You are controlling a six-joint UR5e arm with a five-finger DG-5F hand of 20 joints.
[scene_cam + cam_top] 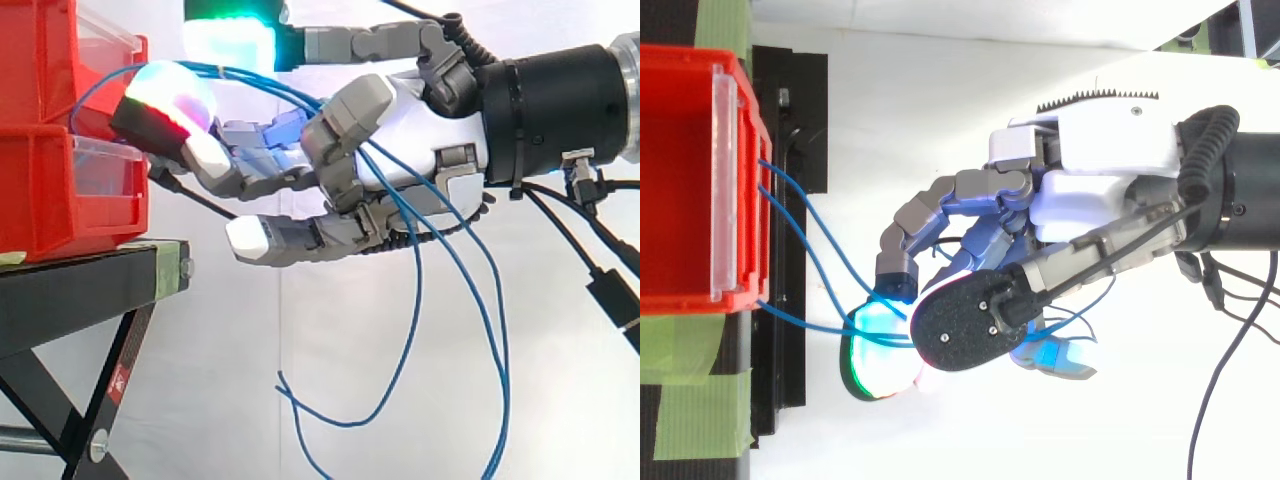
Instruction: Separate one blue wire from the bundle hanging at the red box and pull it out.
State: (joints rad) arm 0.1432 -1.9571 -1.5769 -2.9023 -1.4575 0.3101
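The red box [60,150] sits stacked on the black stand [80,290] at the left, and the hand [420,110] reaches toward it from the right, just short of its front. The blue wires [417,290] run from the front edge of the box across the gap into the hand, then hang in loose loops beneath the palm. The hand's fingers are curled, closed around the wires with glowing pads [875,345] pressed at the strands.
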